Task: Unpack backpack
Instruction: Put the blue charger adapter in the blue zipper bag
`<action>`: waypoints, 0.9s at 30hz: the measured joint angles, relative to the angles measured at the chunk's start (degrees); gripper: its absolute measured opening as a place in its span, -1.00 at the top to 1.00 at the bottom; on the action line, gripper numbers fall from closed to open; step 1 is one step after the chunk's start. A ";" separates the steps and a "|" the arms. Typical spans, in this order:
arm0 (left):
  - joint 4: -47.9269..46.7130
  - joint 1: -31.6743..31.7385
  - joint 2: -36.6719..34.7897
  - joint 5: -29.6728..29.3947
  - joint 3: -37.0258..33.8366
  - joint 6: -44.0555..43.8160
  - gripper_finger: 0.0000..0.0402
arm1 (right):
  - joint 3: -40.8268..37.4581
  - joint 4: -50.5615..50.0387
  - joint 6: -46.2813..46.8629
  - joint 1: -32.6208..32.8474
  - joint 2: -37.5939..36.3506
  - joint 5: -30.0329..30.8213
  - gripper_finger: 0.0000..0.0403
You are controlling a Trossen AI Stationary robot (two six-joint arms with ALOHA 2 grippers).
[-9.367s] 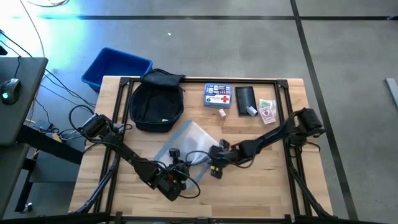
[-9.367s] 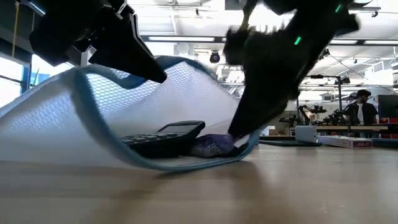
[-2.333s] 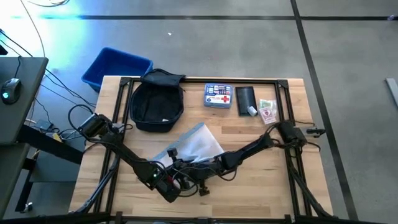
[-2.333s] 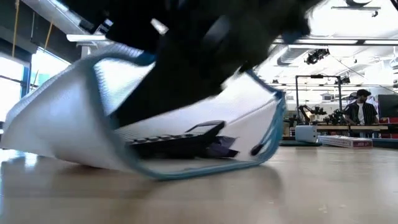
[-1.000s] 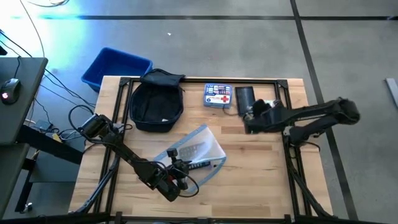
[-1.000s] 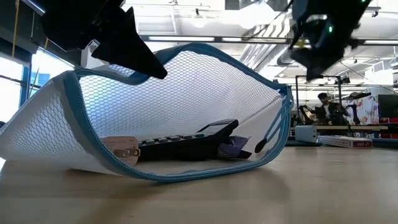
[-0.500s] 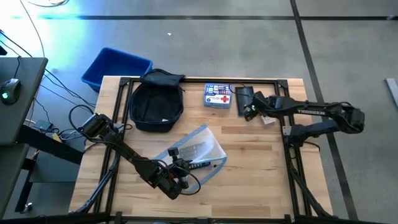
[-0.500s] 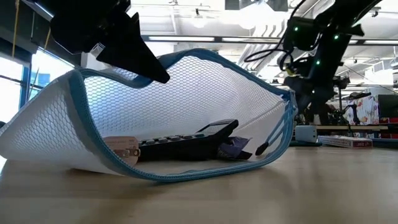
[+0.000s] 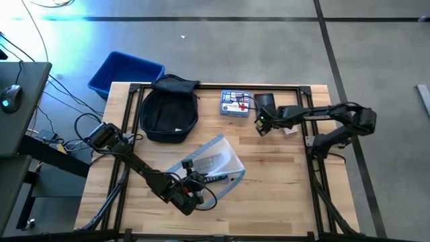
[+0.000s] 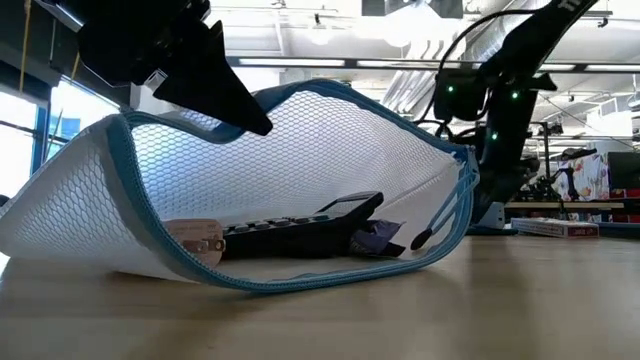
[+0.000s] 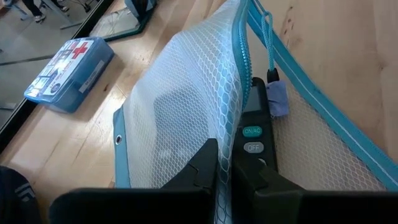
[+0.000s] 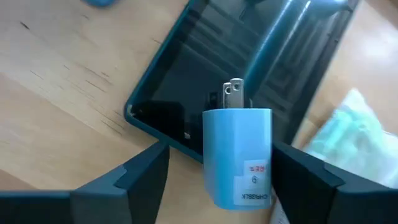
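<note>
The dark backpack [image 9: 170,111] lies flat at the table's far left, touched by no gripper. A white mesh pouch [image 9: 212,163] with a blue zipper rim lies near the table's middle. My left gripper [image 11: 224,171] is shut on its rim. Inside lie a black calculator [image 10: 300,225] and a purple item [image 10: 375,236]. My right gripper [image 12: 221,149] hangs open at the far right over a flat black slab [image 12: 249,62]. A pale blue plug charger [image 12: 238,155] lies between its fingers, which stand on either side of it. My left gripper pinches the pouch's upper zipper rim [image 11: 231,140] between its two fingers, coming slantwise down from the near side. That upper mesh layer is held up [image 10: 235,118], so the mouth gapes open. The pouch's lower side rests on the table.
A blue bin [image 9: 125,72] stands off the far left corner behind the backpack. A first-aid box [image 9: 235,104] lies beside the black slab [image 9: 265,103], and a pale green packet [image 12: 336,134] lies to the slab's right. Bare wood shows at the near right.
My right gripper has moved sideways to the black slab at the far right and has tipped to point more steeply down. My left gripper and the held-open pouch have kept still.
</note>
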 joint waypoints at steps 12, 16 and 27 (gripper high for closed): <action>0.00 0.00 0.00 -0.01 0.01 -0.01 1.00 | 0.68 -2.24 -0.02 8.10 -1.64 0.56 0.57; -0.01 0.00 0.00 -0.35 0.01 -0.14 1.00 | 0.68 -1.00 5.78 21.02 -3.49 -0.34 0.57; 0.06 0.20 0.00 -2.07 0.01 -2.47 1.00 | 0.98 34.22 12.21 53.00 -3.55 -2.72 0.57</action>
